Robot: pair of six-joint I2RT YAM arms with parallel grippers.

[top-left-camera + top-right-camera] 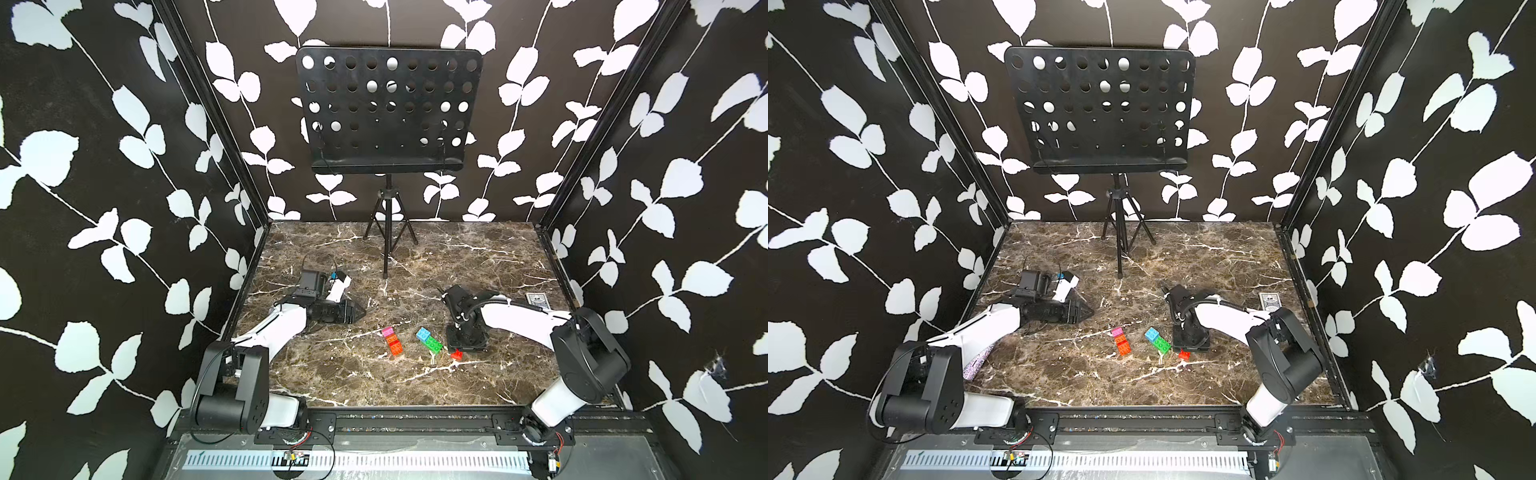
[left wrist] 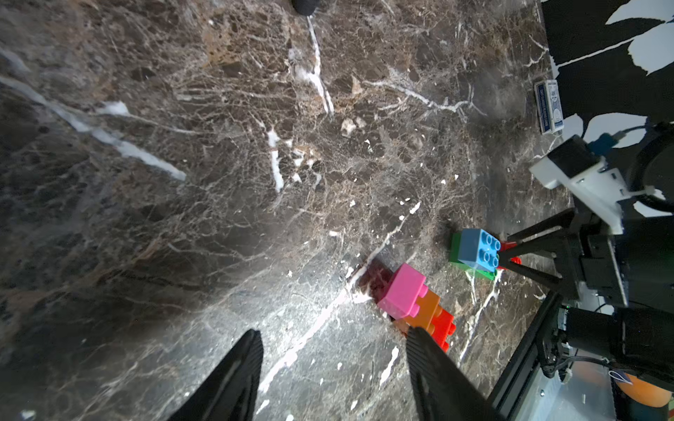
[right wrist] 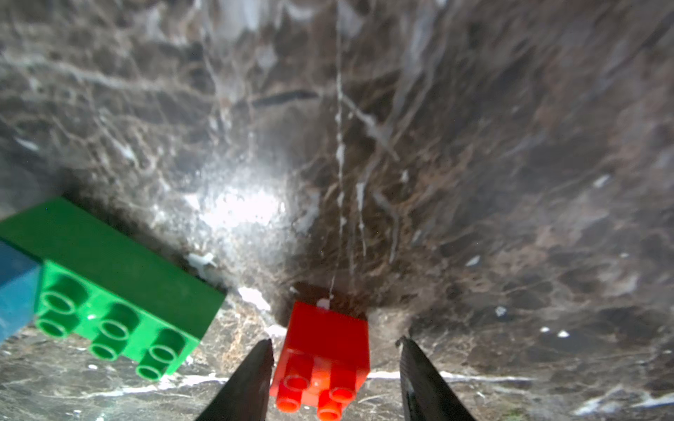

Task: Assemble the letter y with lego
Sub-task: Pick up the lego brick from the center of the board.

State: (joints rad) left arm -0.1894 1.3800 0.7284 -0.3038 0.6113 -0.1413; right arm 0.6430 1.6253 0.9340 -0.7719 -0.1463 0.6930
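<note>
A: Six bricks (image 1: 392, 345), where?
B: All on the tabletop (image 1: 415, 257). Pink brick (image 2: 401, 291), orange brick (image 2: 425, 310) and orange-red brick (image 2: 444, 326) joined in a row; light blue brick (image 2: 474, 248) stacked on one end of the green brick (image 3: 109, 255); red brick (image 3: 326, 361) alone beside it.
A: Pincers?
B: Right pincer (image 3: 335, 340) straddles the red brick, jaws apart, not clamped. Left pincer (image 2: 333, 331) stands apart too, empty, near the row.

1. Lego bricks (image 1: 1121, 341): six. Five are square: pink brick (image 1: 388, 331), orange brick (image 1: 392, 341) and orange-red brick (image 1: 396, 350) joined in a row near the green brick (image 1: 434, 345); light blue brick (image 1: 423, 333) on it; red brick (image 1: 457, 355) just beside it. One is longer, the green brick itself.
2. Card box (image 1: 537, 301): one, well apart from the green brick.
3. Music stand (image 1: 388, 110): one, far behind the green brick.
4. Robot arms: two, left arm (image 1: 282, 326) and right arm (image 1: 519, 318).
</note>
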